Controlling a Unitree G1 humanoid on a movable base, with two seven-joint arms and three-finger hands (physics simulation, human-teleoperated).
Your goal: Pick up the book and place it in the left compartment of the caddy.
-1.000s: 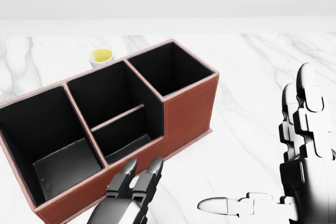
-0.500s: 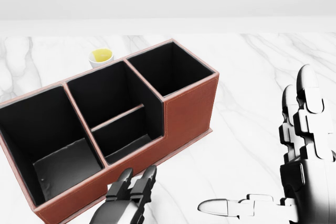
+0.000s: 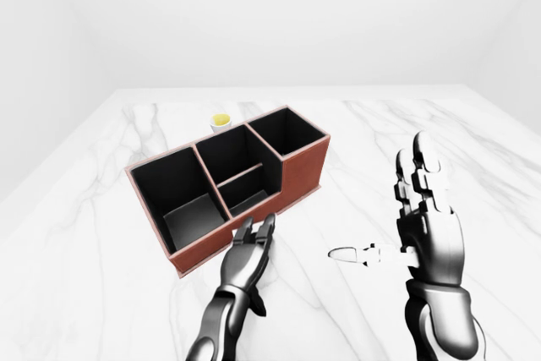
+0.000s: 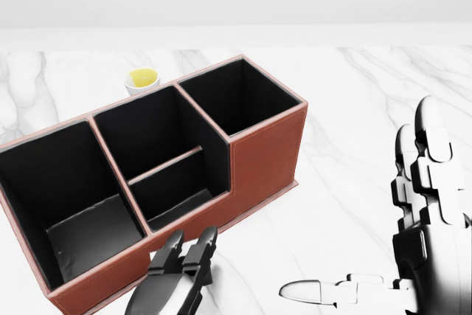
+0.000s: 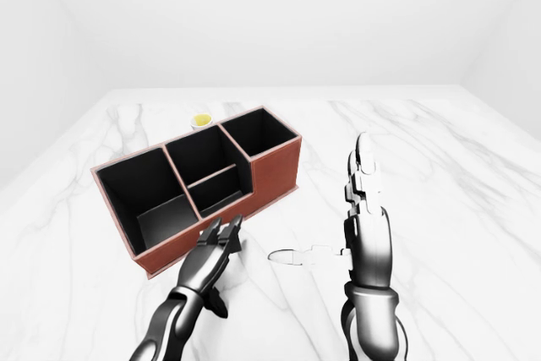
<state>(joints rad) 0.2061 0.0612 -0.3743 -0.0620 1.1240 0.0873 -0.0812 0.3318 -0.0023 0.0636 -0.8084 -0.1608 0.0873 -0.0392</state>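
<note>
The red-brown caddy (image 4: 265,156) with black insides stands on the white marble table (image 4: 346,108), slanting from lower left to upper right in the head view. A dark grey book (image 4: 92,235) lies on the table by my left hand; it also shows in the left-eye view (image 3: 193,216). My left hand (image 4: 184,247) is open and empty, fingers stretched out just below the caddy's near wall. My right hand (image 4: 361,204) is open and empty at the right, fingers upright, thumb pointing left.
A small white cup with yellow contents (image 4: 142,79) stands just above the caddy's middle compartment in the head view. The middle compartment has a low divider (image 4: 166,165). The right compartment (image 4: 236,97) shows only black walls.
My left hand has barely moved at the bottom of the head view, just below the caddy's wall. The right hand, caddy and book have barely moved.
</note>
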